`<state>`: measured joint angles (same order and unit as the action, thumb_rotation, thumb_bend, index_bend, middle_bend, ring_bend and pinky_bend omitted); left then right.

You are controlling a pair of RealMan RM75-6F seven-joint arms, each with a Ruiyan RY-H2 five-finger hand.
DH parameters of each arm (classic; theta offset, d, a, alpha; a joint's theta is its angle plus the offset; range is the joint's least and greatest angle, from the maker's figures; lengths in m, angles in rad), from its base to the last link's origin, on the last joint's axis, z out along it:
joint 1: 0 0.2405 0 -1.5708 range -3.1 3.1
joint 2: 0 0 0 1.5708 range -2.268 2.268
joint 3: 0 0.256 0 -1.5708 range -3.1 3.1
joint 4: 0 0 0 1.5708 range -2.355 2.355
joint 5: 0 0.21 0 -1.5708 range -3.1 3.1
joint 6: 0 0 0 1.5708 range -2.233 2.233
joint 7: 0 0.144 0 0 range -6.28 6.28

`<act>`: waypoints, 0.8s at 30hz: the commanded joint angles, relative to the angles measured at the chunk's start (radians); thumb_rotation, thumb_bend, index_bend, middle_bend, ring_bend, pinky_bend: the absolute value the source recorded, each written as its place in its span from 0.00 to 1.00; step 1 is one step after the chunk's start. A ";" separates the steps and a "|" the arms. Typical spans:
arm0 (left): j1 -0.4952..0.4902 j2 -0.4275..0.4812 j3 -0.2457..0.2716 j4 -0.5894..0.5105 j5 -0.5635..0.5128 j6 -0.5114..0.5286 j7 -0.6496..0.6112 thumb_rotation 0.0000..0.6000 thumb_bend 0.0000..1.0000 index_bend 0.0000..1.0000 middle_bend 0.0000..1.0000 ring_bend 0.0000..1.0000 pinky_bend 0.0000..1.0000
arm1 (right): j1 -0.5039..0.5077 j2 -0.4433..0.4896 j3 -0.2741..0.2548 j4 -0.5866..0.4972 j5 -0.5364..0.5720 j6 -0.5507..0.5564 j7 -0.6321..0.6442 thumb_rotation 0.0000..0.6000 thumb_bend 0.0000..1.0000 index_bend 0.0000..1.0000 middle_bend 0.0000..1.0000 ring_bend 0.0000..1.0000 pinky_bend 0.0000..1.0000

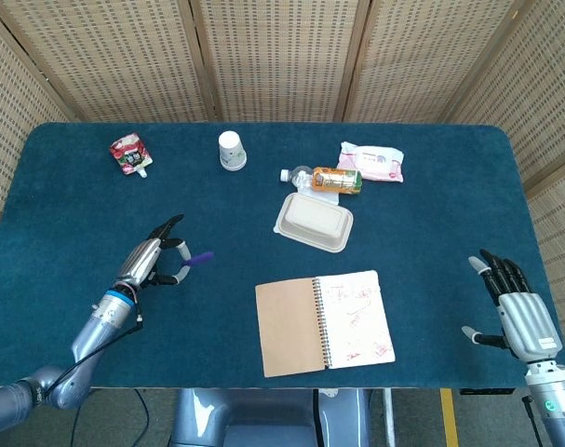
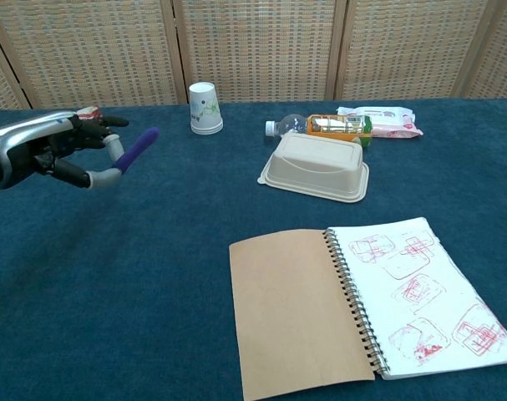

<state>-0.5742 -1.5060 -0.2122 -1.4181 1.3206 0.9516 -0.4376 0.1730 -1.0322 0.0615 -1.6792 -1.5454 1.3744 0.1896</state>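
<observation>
We hold a purple pen [image 2: 134,152] in our left hand [image 1: 152,261], pinched near its lower end between the thumb and a finger, with the other fingers spread above it. The pen is lifted clear of the blue table [image 1: 431,214] over the left half, its free end angled up and toward the right. Our right hand [image 1: 515,307] hovers at the near right corner, fingers apart and holding nothing.

We judge the pen light, stiff and smooth, so it could twist or slip in such a small pinch; a hold nearer the middle of the barrel would likely steady it.

An open spiral notebook [image 2: 378,301] with red sketches lies near the front edge, right of centre. Behind it sits a closed beige food box [image 2: 316,167], then a bottle lying on its side [image 2: 324,125] and a pack of wipes [image 2: 378,121]. An upturned paper cup [image 2: 205,109] stands toward the far edge, and a red pouch [image 1: 130,154] lies toward the far left corner.
</observation>
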 commanded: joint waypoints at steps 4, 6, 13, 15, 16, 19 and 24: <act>-0.050 -0.152 -0.043 0.022 0.106 0.079 -0.163 1.00 0.51 0.69 0.00 0.00 0.00 | 0.093 0.129 0.048 -0.105 -0.050 -0.064 0.185 1.00 0.00 0.13 0.00 0.00 0.00; -0.064 -0.176 -0.051 0.017 0.098 0.076 -0.174 1.00 0.50 0.69 0.00 0.00 0.00 | 0.112 0.147 0.058 -0.133 -0.048 -0.083 0.201 1.00 0.00 0.17 0.00 0.00 0.00; -0.116 -0.216 -0.074 -0.007 0.073 0.043 -0.158 1.00 0.50 0.70 0.00 0.00 0.00 | 0.178 0.183 0.088 -0.207 -0.030 -0.154 0.239 1.00 0.09 0.27 0.00 0.00 0.00; -0.131 -0.217 -0.082 -0.021 0.064 0.031 -0.149 1.00 0.50 0.70 0.00 0.00 0.00 | 0.198 0.187 0.097 -0.227 -0.021 -0.177 0.239 1.00 0.13 0.29 0.00 0.00 0.00; -0.136 -0.217 -0.084 -0.025 0.063 0.029 -0.142 1.00 0.50 0.70 0.00 0.00 0.00 | 0.205 0.188 0.099 -0.234 -0.017 -0.186 0.238 1.00 0.15 0.30 0.00 0.00 0.00; -0.152 -0.220 -0.093 -0.039 0.054 0.024 -0.112 1.00 0.50 0.70 0.00 0.00 0.00 | 0.235 0.190 0.112 -0.262 0.001 -0.222 0.235 1.00 0.19 0.32 0.00 0.00 0.00; -0.179 -0.230 -0.115 -0.080 0.030 0.026 -0.049 1.00 0.50 0.70 0.00 0.00 0.00 | 0.304 0.181 0.147 -0.320 0.057 -0.298 0.180 1.00 0.27 0.35 0.00 0.00 0.00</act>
<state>-0.7430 -1.7314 -0.3186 -1.4844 1.3618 0.9771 -0.5074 0.4509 -0.8478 0.1931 -1.9744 -1.5132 1.1048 0.3970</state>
